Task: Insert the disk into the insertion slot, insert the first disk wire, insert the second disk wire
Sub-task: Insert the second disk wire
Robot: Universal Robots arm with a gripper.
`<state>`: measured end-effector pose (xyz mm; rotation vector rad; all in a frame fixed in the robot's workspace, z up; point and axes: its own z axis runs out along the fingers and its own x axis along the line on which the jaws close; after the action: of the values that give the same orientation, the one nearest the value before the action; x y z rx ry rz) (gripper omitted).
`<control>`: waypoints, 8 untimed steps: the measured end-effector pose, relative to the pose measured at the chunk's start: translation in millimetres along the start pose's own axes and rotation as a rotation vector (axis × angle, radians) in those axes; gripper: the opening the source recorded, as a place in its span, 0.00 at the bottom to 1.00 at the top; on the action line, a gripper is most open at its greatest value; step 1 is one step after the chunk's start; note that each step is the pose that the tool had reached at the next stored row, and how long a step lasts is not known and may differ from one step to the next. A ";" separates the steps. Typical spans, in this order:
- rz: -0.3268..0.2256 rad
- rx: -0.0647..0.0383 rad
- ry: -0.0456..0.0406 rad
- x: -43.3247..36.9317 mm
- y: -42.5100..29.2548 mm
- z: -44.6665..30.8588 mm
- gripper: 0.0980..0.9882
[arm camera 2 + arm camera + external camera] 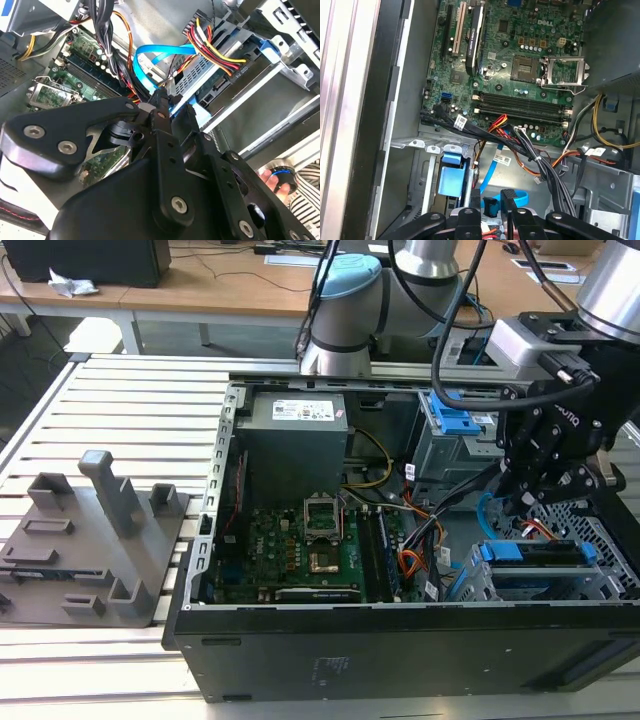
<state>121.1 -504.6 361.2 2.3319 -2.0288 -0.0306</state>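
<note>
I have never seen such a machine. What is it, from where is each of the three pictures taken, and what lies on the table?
The machine is one robot arm with a gripper at its end. The exterior view comes from a camera that stands off the arm. It shows an open computer case lying on a slatted table, with a grey fixture at that view's left. The two wrist views come from cameras that ride on the arm, so they look past the gripper into the case, at the motherboard. The disk already sits in the slot. The gripper hangs inside the case near the disk, close to a blue wire. I cannot tell whether it holds that wire. The second wrist view also shows a person's hand.
</note>
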 end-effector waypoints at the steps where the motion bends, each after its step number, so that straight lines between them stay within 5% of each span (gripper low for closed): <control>1: 0.000 0.000 -0.0001 0.0 0.0 0.1 0.23; 3: 0.000 0.000 0.0000 0.0 0.0 0.2 0.21; 5: 0.000 0.000 -0.0001 0.0 0.0 0.3 0.07; 8: 0.001 0.000 -0.0001 0.0 0.0 0.5 0.07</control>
<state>121.1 -504.6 360.7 2.3314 -2.0295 -0.0307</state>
